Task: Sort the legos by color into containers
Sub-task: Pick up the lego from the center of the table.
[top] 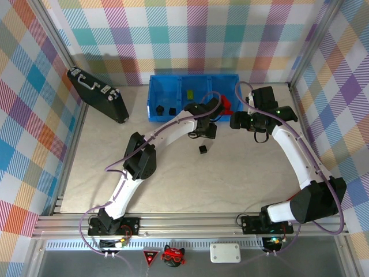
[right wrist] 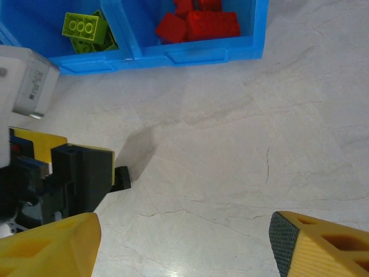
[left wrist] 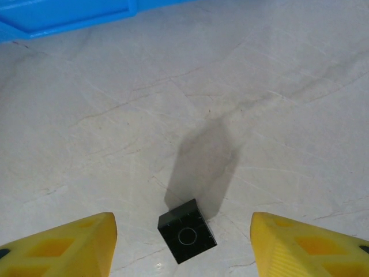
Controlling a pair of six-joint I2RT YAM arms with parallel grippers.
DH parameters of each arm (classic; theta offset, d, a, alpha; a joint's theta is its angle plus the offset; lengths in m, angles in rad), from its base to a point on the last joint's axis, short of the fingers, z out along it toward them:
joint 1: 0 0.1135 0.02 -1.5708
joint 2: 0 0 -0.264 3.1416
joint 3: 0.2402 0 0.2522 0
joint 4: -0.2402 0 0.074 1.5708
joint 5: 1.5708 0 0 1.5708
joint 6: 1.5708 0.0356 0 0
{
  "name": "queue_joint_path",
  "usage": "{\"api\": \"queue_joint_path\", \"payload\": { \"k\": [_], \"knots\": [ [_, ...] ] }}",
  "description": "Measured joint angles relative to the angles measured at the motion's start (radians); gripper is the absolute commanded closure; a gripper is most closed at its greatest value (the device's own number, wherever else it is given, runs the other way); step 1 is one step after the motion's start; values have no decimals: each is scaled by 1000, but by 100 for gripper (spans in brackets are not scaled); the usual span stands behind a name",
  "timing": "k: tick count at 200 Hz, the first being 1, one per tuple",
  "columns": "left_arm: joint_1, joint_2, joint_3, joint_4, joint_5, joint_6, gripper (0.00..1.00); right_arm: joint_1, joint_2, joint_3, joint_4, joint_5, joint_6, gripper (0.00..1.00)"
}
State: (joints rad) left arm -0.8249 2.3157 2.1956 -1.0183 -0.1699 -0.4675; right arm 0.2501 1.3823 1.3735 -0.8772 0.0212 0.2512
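I am holding my left pincer (left wrist: 182,228) open above the small black studded plastic brick (left wrist: 186,232), which is sitting on the pale bench (left wrist: 259,86) below my yellow fingers (left wrist: 69,248), touching neither (its corners turned diagonally); my right pincer (right wrist: 184,231) is gaping empty, farther off.

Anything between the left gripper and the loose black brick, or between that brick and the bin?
Nothing visible. The black brick lies on the table below the left gripper's open jaws, and only bare tabletop lies between it and the bin.
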Motion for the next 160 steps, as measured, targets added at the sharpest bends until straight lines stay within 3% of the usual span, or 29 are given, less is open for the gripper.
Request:
{"api": "queue_joint_path", "payload": {
  "k": [82,160],
  "knots": [
    [-55,53,-111,4,-14,-49,36,0,0,0,0,-5,3,22],
    [-55,68,-145,46,-13,-64,51,0,0,0,0,-7,7,22]
  ]
}}
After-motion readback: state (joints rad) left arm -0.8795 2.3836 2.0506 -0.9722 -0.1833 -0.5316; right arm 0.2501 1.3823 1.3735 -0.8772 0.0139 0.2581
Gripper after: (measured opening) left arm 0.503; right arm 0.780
